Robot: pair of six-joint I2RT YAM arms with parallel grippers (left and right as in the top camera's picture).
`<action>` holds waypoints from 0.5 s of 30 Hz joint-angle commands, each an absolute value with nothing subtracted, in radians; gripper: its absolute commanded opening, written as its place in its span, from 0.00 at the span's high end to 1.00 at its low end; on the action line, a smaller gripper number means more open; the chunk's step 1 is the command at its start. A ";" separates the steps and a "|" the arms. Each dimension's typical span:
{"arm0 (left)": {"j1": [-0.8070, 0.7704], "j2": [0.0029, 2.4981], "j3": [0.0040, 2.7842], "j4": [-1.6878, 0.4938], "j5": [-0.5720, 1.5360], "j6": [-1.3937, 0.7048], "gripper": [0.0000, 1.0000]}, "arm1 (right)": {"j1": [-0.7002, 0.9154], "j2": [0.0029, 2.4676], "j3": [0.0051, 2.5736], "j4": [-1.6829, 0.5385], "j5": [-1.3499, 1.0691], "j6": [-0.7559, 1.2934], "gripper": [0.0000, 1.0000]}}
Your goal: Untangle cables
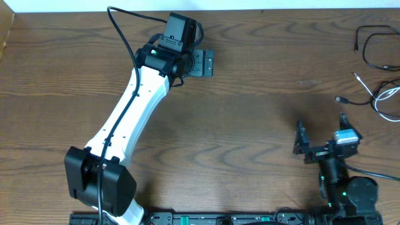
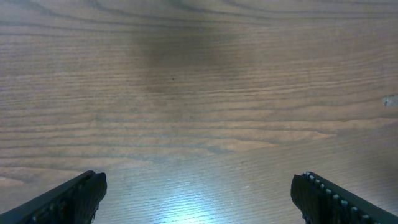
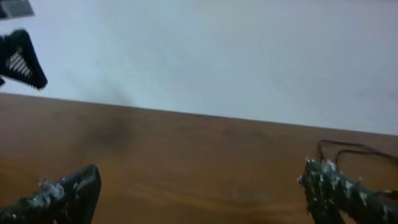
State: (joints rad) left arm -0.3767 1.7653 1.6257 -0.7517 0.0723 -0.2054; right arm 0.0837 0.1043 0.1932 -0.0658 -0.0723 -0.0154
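Note:
The black cable (image 1: 374, 49) lies in a loop at the far right of the table. The white cable (image 1: 389, 100) lies just below it, with small plug ends (image 1: 340, 99) pointing left. The two look separate, though both run off the right edge. My right gripper (image 1: 321, 130) is open and empty, below and left of the cables. In the right wrist view its fingers (image 3: 199, 186) are wide apart and a bit of black cable (image 3: 348, 147) shows behind the right finger. My left gripper (image 1: 208, 62) is open and empty at the table's far middle, over bare wood (image 2: 199, 193).
The left arm (image 1: 134, 106) stretches diagonally from its base at the front left to the far middle. The right arm's base (image 1: 350, 190) sits at the front right. The wooden table (image 1: 250, 125) shows bare wood between the arms.

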 commanded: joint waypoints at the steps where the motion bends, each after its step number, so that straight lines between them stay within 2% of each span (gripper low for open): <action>1: -0.376 1.768 1.640 -0.755 0.067 -0.199 0.01 | 0.099 0.050 0.121 -0.040 -0.062 -0.023 0.01; 15: -0.376 1.768 1.640 -0.755 0.067 -0.199 0.01 | 0.099 0.005 0.006 -0.074 -0.051 -0.024 0.01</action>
State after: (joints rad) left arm -0.3767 1.7653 1.6257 -0.7525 0.0723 -0.2054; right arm 0.0948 0.0135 0.0154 -0.0639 -0.0700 -0.0154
